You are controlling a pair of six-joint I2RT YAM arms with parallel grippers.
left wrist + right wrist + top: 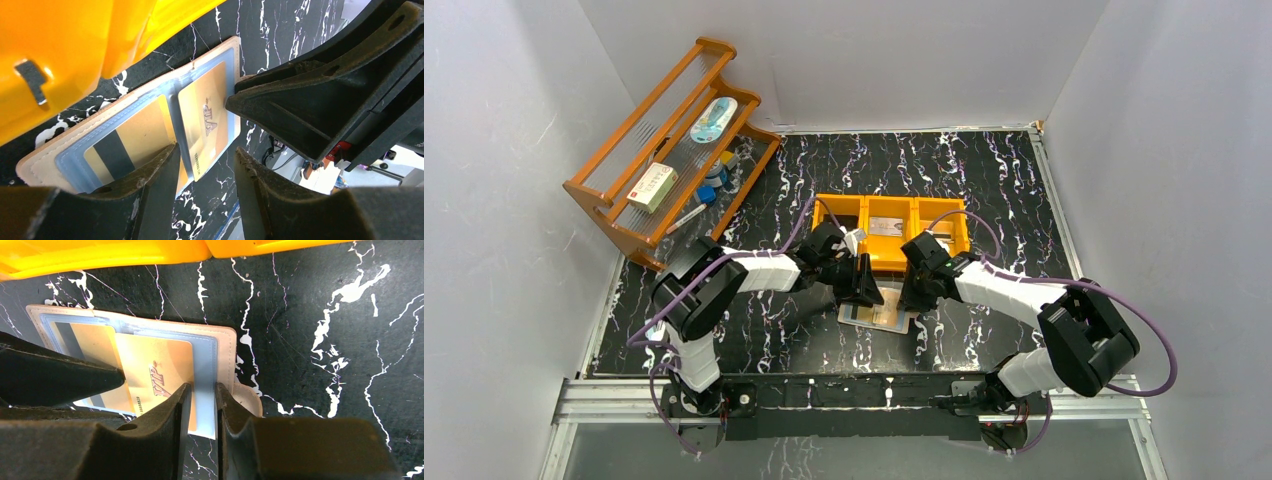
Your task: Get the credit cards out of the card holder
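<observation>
Overhead, left pincer and right pincer partly cover the open card holder.

**Left wrist view:** the left gripper hides the 6 o'clock end of the striped card. The orange tray at 11 o'clock is blurred and cropped.

**Right wrist view:** the right gripper masks the VIP card toward 6 o'clock, and we cannot read its small print.

**Top view:** we see only a strip of the card holder.
</observation>
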